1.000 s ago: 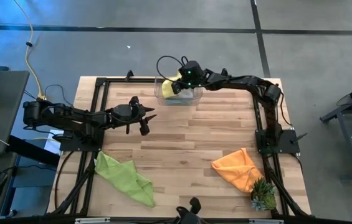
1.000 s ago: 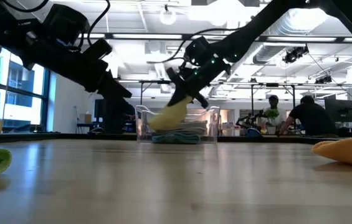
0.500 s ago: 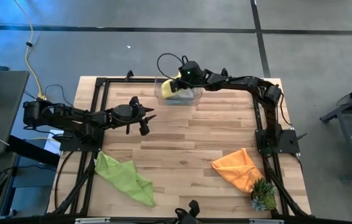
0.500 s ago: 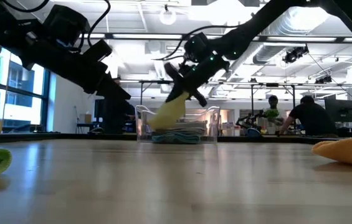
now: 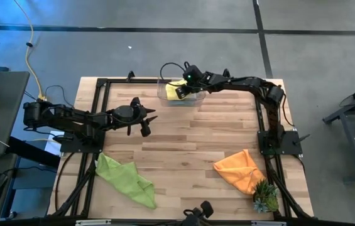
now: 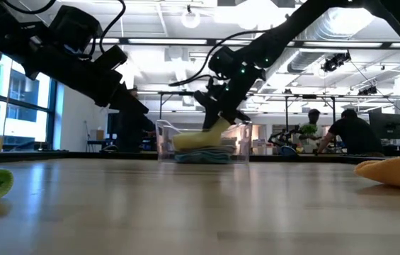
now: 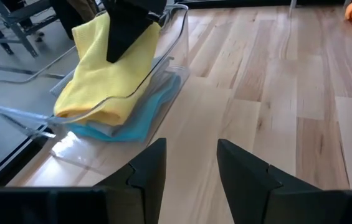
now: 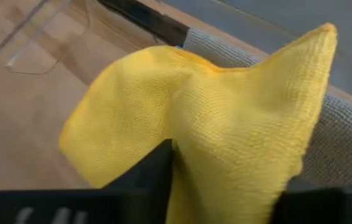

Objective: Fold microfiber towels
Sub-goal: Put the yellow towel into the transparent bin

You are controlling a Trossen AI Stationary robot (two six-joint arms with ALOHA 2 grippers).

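Note:
A clear bin (image 5: 161,86) stands at the table's far edge. In it the yellow towel (image 7: 101,81) lies on top of a teal towel (image 7: 139,118) and a grey towel (image 8: 344,137). My right gripper (image 5: 183,86) reaches into the bin from above, its fingers apart around a raised fold of the yellow towel (image 8: 225,118). My left gripper (image 5: 144,123) hovers open over the table's left middle, holding nothing. A lime green towel (image 5: 125,179) lies crumpled near the front left. An orange towel (image 5: 240,169) lies crumpled at the front right. My right gripper's fingers stand apart on either side of a raised fold of the yellow towel (image 8: 191,146), which lies against the inner side of one finger (image 8: 147,177). They slant down into the bin from above. The rest of the towel rests flat on the stack.
A small green spiky plant (image 5: 266,198) sits at the front right corner beside the orange towel. A black frame (image 5: 102,85) runs along the table's edges. Bare wood lies in the table's middle (image 5: 190,144). People sit in the room beyond the table (image 6: 345,134).
My right gripper has tipped more steeply down into the bin. The yellow towel, which hung slanted below it, has sunk onto the stack and now lies nearly flat, with only one fold still raised at the fingers.

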